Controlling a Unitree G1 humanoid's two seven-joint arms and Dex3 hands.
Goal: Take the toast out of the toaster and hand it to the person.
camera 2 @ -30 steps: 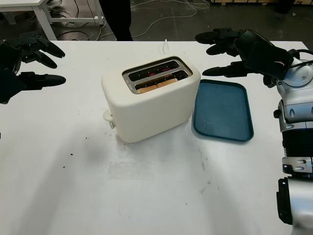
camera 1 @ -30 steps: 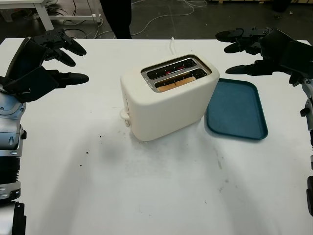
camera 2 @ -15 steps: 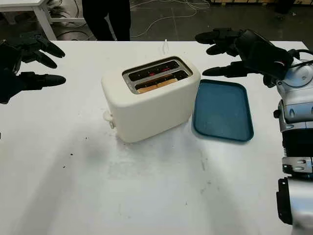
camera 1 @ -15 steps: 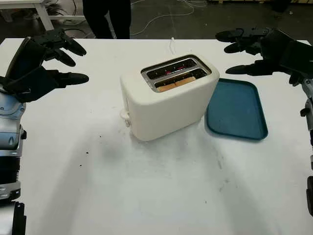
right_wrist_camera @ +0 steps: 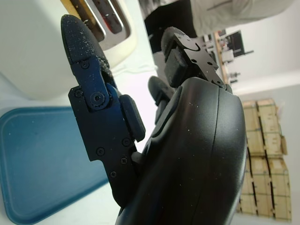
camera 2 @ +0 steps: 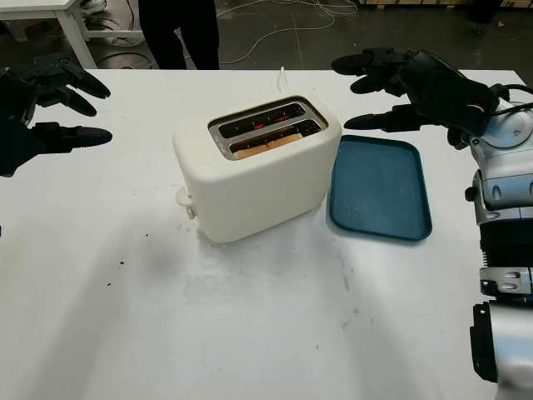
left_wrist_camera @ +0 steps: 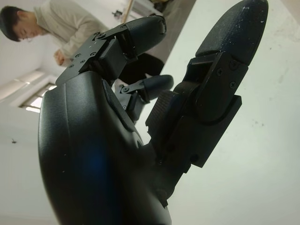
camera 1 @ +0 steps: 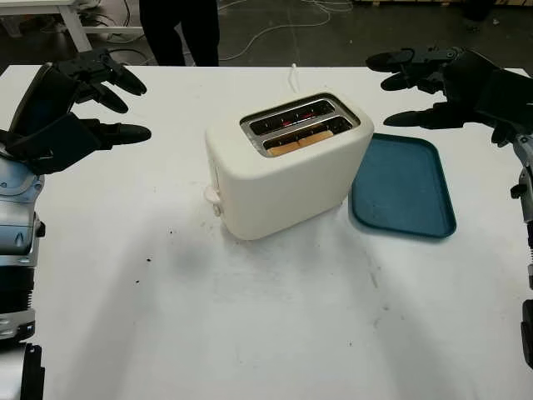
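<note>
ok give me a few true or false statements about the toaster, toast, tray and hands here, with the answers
1. The toast sits in the toaster slot nearer the robot. True.
2. The blue tray lies on the toaster's left. False: it lies on its right.
3. The right hand holds the toast. False: it is open, above the table's far right.
4. The left hand is open, off to the toaster's left. True.
5. A slice lies on the tray. False: the tray holds nothing.

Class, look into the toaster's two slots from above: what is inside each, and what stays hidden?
The toaster holds toast in its nearer slot, top edge showing. The farther slot shows red-glowing elements and no bread. The toast's lower part is hidden inside the body.
</note>
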